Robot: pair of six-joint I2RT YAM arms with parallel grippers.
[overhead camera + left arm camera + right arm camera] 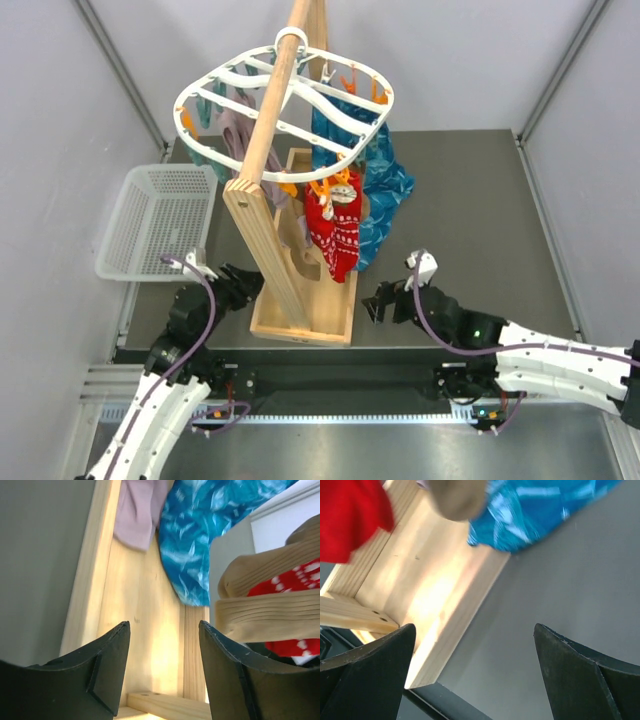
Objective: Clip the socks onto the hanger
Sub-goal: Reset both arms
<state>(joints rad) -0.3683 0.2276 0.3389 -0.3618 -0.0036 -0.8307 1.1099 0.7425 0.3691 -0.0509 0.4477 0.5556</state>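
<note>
Socks hang pegged on the hanger above the counter, seen from top. Left wrist: left fingers spread, empty, beside a tan sock; better pull back without snagging it. Right wrist: right fingers spread wide, empty.

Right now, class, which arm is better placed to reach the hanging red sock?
Probably the right: the right fingers, open, sit near the red sock with nothing between; the left fingers have the wooden post in the way.
</note>
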